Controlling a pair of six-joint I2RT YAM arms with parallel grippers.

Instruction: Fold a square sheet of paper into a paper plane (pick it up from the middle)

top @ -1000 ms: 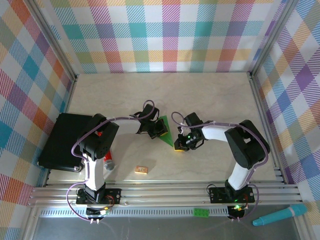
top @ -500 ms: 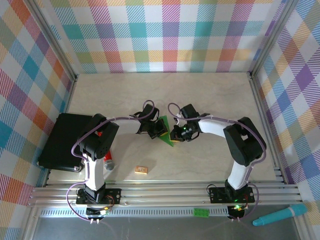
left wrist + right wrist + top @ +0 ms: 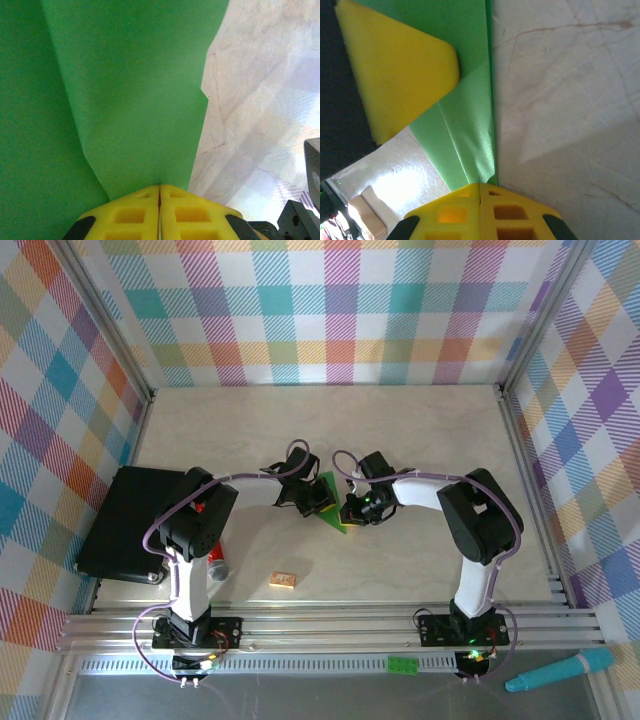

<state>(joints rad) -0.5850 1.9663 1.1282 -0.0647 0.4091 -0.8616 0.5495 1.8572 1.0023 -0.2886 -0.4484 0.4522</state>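
Green paper (image 3: pixel 335 512), creased into layered flaps, lies mid-way across the table (image 3: pixel 420 430), between my arms. My left gripper (image 3: pixel 159 186) is starting to open at one flap and my right gripper (image 3: pixel 480 184) is pinched tight on the folded edge. I judge we're mid-fold on a wing. Next I'd draw one flap over and press the crease flat.
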